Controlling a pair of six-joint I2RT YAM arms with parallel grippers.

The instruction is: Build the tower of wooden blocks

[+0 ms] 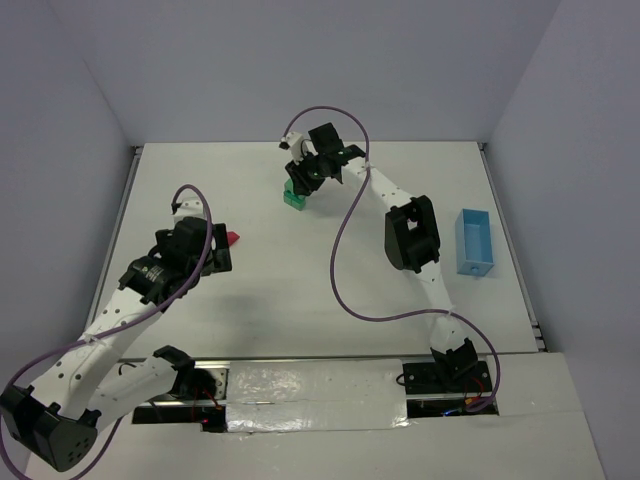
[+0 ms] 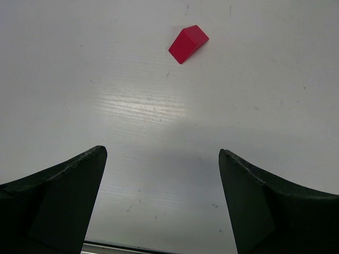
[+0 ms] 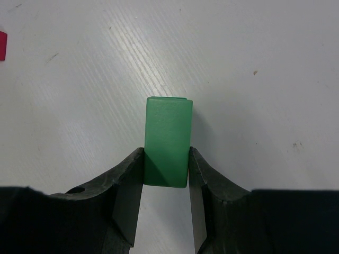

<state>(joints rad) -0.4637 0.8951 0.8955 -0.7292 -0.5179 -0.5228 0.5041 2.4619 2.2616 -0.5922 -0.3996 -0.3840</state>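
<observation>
Right gripper (image 3: 166, 159) clamps a green block (image 3: 168, 127) by its sides, best set down level before letting go; left gripper (image 2: 162, 153) gapes empty, red wedge (image 2: 188, 44) lying ahead.

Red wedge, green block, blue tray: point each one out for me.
red wedge (image 2: 188, 44), left wrist view, on its broad red face.
green block (image 3: 168, 140), right wrist view, middle of its visible face.
blue tray (image 1: 476, 242), top external view, on its bare floor.

- My top camera looked down over the whole worktop (image 1: 300, 290) from above its near edge.
- Left wrist faced down, fairly near; it shared the red wedge (image 2: 188, 44) with top.
- Right wrist sat closest, sharing the green block (image 3: 168, 140).
</observation>
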